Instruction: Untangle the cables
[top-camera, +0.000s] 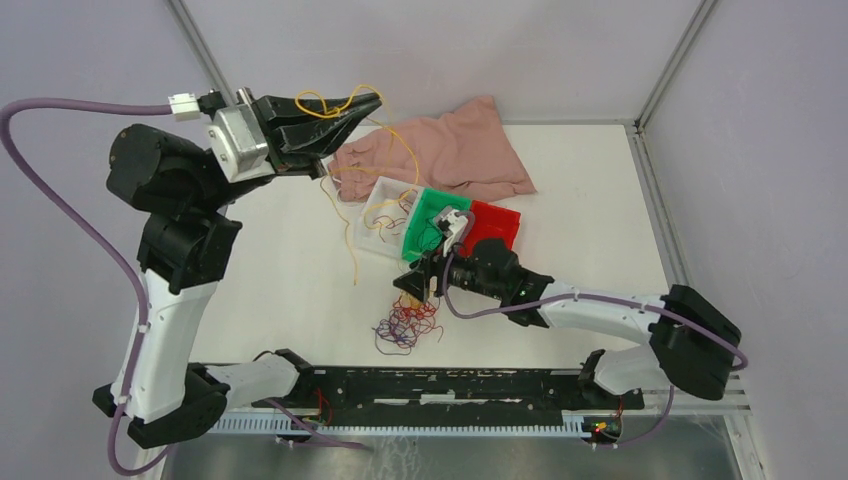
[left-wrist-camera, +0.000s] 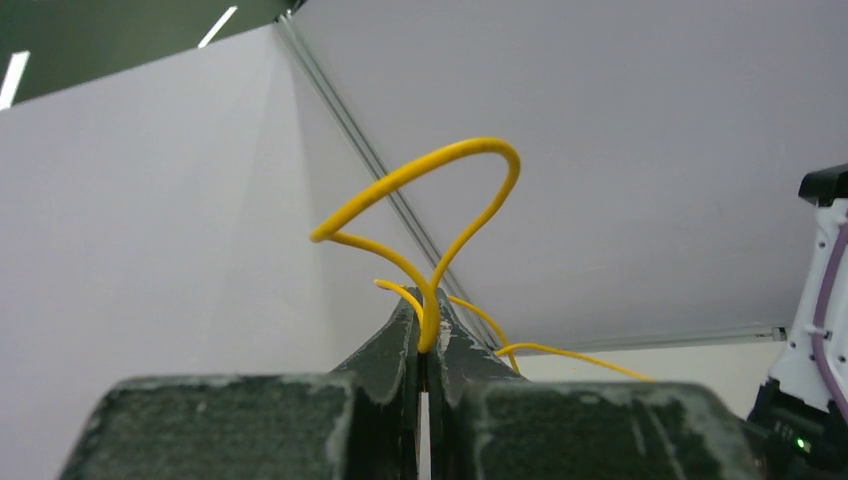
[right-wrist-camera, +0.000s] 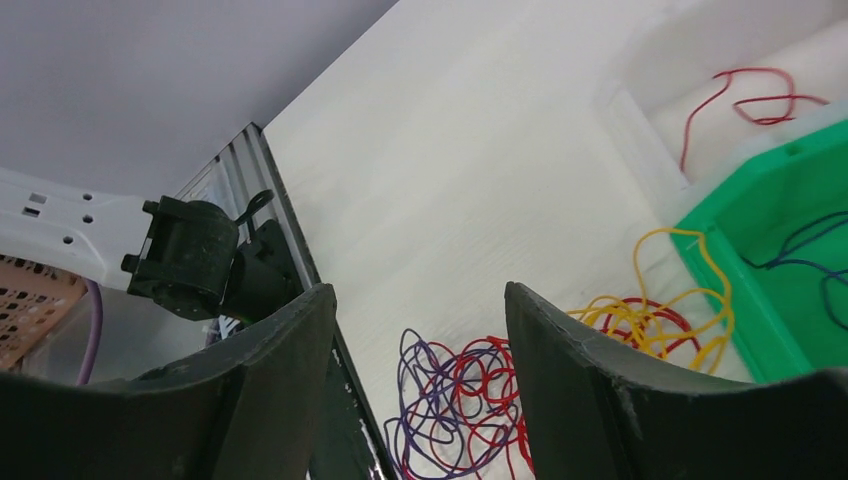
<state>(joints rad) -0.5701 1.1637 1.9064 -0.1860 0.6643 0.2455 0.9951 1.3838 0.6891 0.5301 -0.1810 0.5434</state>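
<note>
The left arm (top-camera: 165, 330) reared high at far left, left fingers (left-wrist-camera: 392, 350) pinching a yellow cable (left-wrist-camera: 478, 145); the right arm (top-camera: 600, 312) stretched low, right fingers (right-wrist-camera: 575, 365) wide over the cable clump (top-camera: 405, 328).

A white surface (top-camera: 260, 300) carries the scene. A crumpled pink cloth (top-camera: 450, 150) lies at its far side, just beside a white tray (top-camera: 372, 232). A green tray (top-camera: 425, 213) and a red tray (top-camera: 497, 228) sit in a row with the white one, side against side, all set at an angle near the middle. Toward the near edge, a loose clump of cables (top-camera: 405, 328) in red and dark blue-purple rests directly on the surface. A small bunch of yellow strands (right-wrist-camera: 620, 320) lies just beside it, near the green tray's corner. A black rail (top-camera: 450, 385) runs along the near edge.
</note>
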